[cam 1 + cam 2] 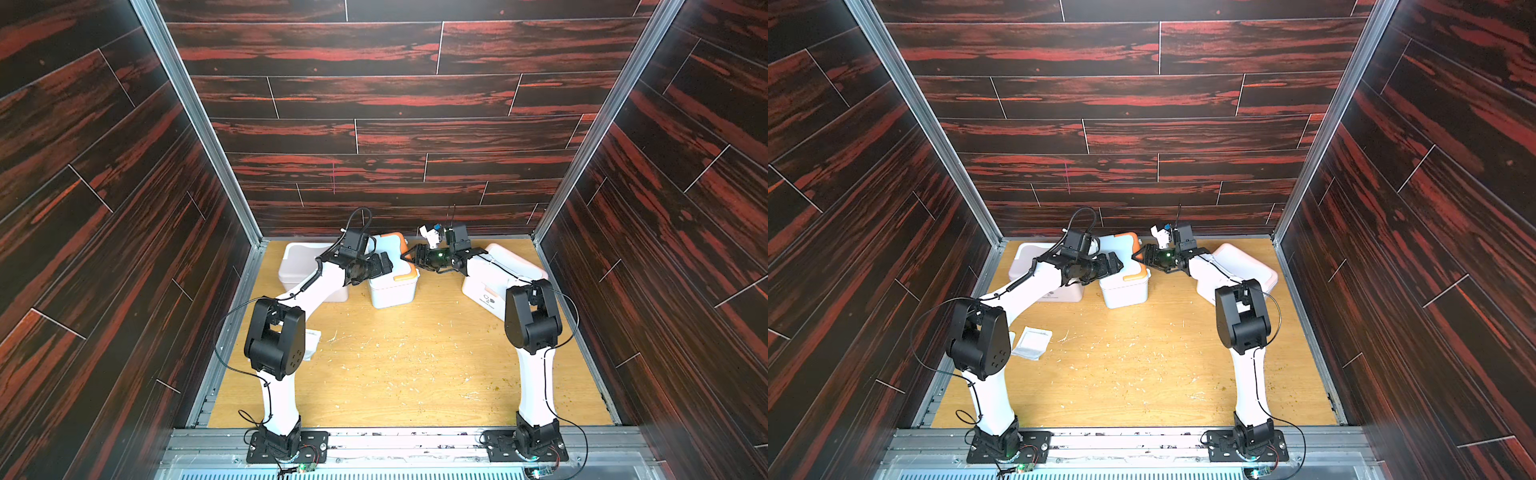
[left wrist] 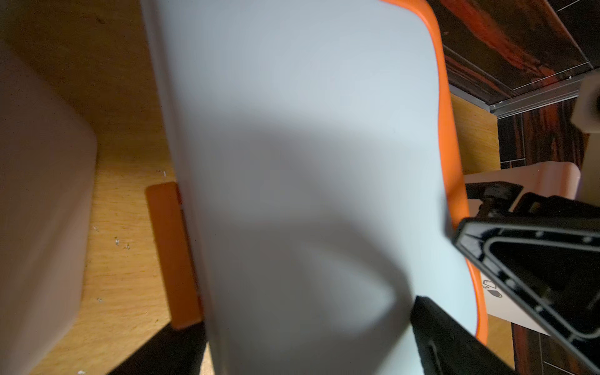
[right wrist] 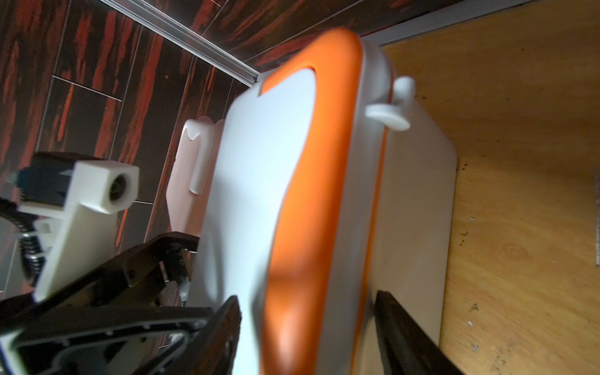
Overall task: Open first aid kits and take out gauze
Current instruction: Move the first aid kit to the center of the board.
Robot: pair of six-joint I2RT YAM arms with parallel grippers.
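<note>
Both arms are leaning in over the blue-white kit [image 1: 392, 289], which is standing at the back of the desk [image 1: 415, 365] between the two pinkish ones. The left gripper [image 1: 385, 264] is hovering over its lid with the jaws spread as wide as they go. In the left wrist view one finger is sitting just off the lid's edge near an orange tab [image 2: 168, 253] and the other is lying across the lid. It is most likely steadying the box so that it is not sliding under the other arm's pull.

The right gripper [image 1: 410, 255] is sitting at the opposite edge, its jaws standing either side of the rim that carries the orange handle [image 3: 318, 162]. They are partly apart, and I cannot tell whether the pads are pressing on that rim. The pose is looking like a set-up for prising the lid upward.

This kit's lid is lying down on the box, or barely lifted, so nothing inside is showing. The right pinkish kit [image 1: 528, 264] is lying closed beneath the right arm, its small dark logo [image 1: 489, 300] facing the front. The left pinkish kit [image 1: 299, 266] is largely hidden behind the left arm, and I cannot tell whether its lid is on.

No kit is showing its contents. Two gauze packets are lying on the desk by the left arm's elbow, one mostly hidden behind it — well apart from all three kits.
</note>
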